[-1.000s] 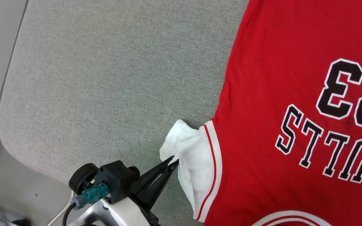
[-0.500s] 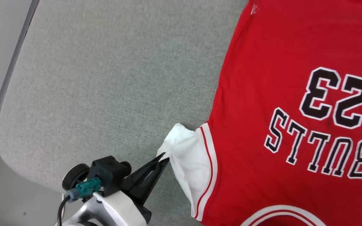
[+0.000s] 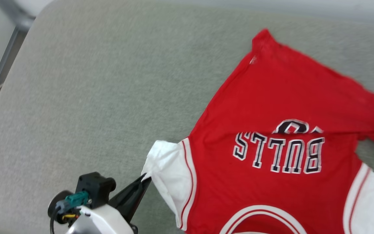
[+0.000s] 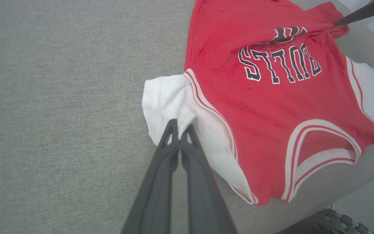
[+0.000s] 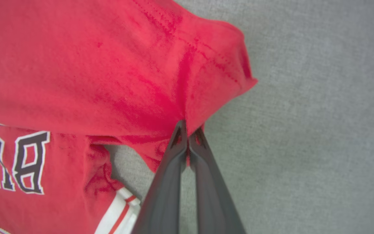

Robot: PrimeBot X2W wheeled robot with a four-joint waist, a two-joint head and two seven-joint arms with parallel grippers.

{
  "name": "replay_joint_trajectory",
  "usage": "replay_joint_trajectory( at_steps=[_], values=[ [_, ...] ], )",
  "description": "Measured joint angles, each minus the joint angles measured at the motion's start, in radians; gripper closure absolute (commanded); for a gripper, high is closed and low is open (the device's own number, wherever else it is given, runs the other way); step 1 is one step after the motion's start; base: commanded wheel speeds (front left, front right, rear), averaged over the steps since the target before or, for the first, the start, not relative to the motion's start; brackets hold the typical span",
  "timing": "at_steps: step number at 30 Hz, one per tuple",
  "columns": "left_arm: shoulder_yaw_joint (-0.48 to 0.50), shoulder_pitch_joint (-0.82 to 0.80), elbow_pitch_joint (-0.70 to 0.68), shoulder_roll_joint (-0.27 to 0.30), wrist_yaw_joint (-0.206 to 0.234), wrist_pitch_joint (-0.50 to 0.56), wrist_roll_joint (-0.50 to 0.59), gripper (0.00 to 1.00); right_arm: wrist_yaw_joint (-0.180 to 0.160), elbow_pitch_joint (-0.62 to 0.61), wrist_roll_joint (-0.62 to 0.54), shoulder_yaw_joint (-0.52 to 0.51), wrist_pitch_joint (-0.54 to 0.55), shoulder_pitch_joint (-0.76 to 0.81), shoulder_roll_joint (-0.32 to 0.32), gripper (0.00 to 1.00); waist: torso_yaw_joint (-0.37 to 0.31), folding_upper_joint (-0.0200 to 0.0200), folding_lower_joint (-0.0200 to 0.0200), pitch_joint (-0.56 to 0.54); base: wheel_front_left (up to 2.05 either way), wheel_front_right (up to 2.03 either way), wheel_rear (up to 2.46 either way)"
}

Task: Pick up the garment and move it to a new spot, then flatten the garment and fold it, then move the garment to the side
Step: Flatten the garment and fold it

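Head view shows creased garment (image 3: 271, 104) on coarse grey cloth (image 3: 93, 97).

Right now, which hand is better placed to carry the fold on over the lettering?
Right. The right hand is shut on a red bottom corner of the garment, folded over the number; the left hand only pinches the white sleeve.

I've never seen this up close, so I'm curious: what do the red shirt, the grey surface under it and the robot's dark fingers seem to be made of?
Red T-shirt with white sleeves: soft matt cloth, likely knit; it puckers where pinched.
Grey surface: matt woven upholstery-like fabric; fine weave shows.
Long dark fingers of the left hand: probably hard plastic; smooth, slightly glossy.
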Motion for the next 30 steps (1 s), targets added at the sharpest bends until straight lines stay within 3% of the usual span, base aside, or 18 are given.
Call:
replay_joint_trajectory(
  at_steps=[16, 29, 30],
  values=[
    [0.044, 0.077, 0.027, -0.007, 0.041, -0.072, -0.045, 1.0, 0.0, -0.221, 0.084, -0.046, -0.02, 0.378, 0.038, 1.0, -0.151, 0.0001, -0.0002, -0.167, 0.0, 0.0, 0.0],
    [0.048, 0.072, 0.041, -0.034, 0.047, -0.101, -0.047, 1.0, 0.0, -0.236, 0.06, -0.094, -0.058, 0.567, 0.114, 1.0, -0.168, 0.0, 0.0, -0.171, 0.0, 0.0, 0.0],
    [0.046, 0.071, 0.041, -0.034, 0.047, -0.101, -0.047, 1.0, 0.0, -0.234, 0.058, -0.095, -0.067, 0.57, 0.115, 0.53, -0.167, 0.0, 0.0, -0.17, 0.0, 0.0, 0.0]
  ],
)
